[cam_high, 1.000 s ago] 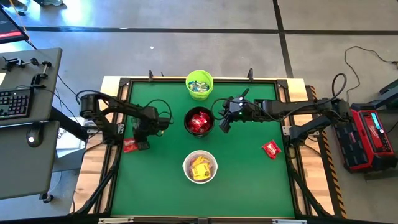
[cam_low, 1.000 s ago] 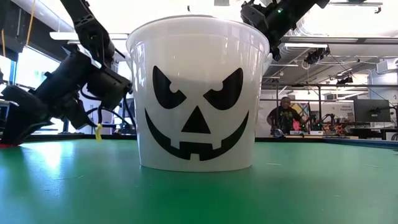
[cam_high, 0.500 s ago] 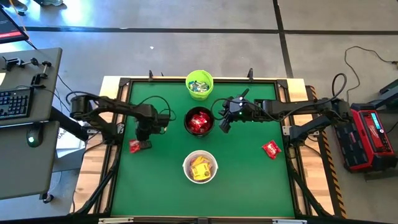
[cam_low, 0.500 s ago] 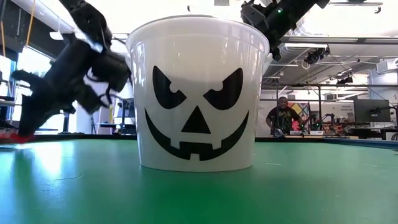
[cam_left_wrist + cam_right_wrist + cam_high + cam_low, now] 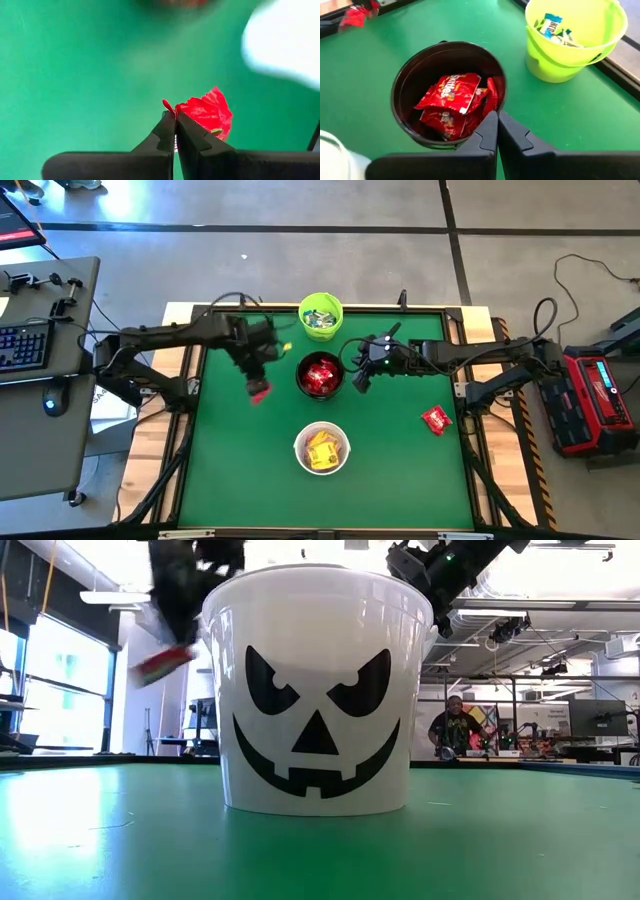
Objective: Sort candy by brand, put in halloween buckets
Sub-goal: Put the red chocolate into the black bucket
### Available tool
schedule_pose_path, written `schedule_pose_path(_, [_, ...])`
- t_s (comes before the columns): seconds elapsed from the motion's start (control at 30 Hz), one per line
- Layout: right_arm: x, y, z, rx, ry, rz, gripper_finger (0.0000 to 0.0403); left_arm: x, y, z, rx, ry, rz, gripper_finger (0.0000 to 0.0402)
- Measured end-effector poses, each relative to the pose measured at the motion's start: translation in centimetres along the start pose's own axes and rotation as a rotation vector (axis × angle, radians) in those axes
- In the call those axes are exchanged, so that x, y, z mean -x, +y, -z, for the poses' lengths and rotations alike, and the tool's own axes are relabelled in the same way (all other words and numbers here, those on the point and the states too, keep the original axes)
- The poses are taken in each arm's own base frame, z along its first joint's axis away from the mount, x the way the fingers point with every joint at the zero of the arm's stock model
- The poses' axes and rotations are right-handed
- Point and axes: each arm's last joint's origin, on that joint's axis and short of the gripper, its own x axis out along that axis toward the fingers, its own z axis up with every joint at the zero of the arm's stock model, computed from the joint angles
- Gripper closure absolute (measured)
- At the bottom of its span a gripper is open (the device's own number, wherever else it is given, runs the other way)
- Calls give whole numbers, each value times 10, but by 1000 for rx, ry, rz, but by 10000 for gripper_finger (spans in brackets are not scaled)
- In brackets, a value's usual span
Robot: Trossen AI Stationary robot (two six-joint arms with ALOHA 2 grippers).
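Observation:
My left gripper (image 5: 258, 386) is shut on a red candy packet (image 5: 206, 113) and hovers over the green mat, left of the black bucket (image 5: 320, 374), which holds red packets (image 5: 451, 101). My right gripper (image 5: 357, 382) is shut and empty, right of the black bucket. The lime green bucket (image 5: 320, 315) at the far edge holds pale packets. The white bucket (image 5: 321, 447) with a black face (image 5: 318, 720) holds yellow packets. Another red packet (image 5: 436, 420) lies flat on the mat to the right. My left gripper pinches the red packet by one crinkled edge (image 5: 172, 109) between its two fingers, coming from above. The packet is lifted clear of the mat and hangs tilted below the fingers (image 5: 160, 662).
The mat has a dark raised frame (image 5: 466, 440) all round. Free green mat lies near the table's near edge on both sides of the white bucket. Beyond the table, a desk with a keyboard (image 5: 22, 345) stands at the left, and a person (image 5: 455, 730) sits far off.
My left gripper, down on the red packet at the mat's left edge, took it and rose with it. It swung up and right toward the black bucket, so the packet is now lifted clear. My right arm kept still.

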Motion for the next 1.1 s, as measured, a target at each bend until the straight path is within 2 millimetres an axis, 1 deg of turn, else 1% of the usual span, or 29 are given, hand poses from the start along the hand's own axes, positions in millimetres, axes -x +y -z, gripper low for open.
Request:
schedule_pose_path(0.13, [0, -1, 0, -5, -14, 38, 403, 26, -8, -29, 7, -267, 36, 401])
schedule_pose_path(0.2, [2, -2, -1, -7, -18, 37, 403, 31, -11, -42, 14, -353, 53, 401])
schedule_pose_path(0.23, [4, -2, -2, -9, -24, 35, 403, 30, -11, -48, 14, -374, 57, 401])
schedule_pose_path(0.3, [8, -3, -3, -14, -39, 33, 403, 25, -12, -60, 17, -394, 62, 401])
schedule_pose_path(0.43, [21, -8, -6, -21, -76, 74, 403, 6, -10, -87, 1, -388, 40, 401])
schedule_pose_path(0.5, [29, -10, -8, -23, -99, 96, 403, -4, -11, -101, -25, -383, 9, 401])
schedule_pose_path(0.63, [41, -15, -9, -28, -125, 124, 403, -18, -11, -123, -80, -351, -44, 401])
schedule_pose_path(0.73, [48, -17, -9, -30, -133, 130, 403, -29, -12, -132, -119, -299, -48, 401])
schedule_pose_path(0.87, [51, -18, -9, -31, -134, 130, 403, -46, -16, -139, -143, -230, -29, 395])
schedule_pose_path(1.0, [51, -18, -9, -28, -129, 132, 403, -54, -22, -139, -175, -206, -22, 373])
schedule_pose_path(1.1, [51, -19, -8, -29, -120, 133, 403, -55, -25, -138, -186, -199, -20, 352])
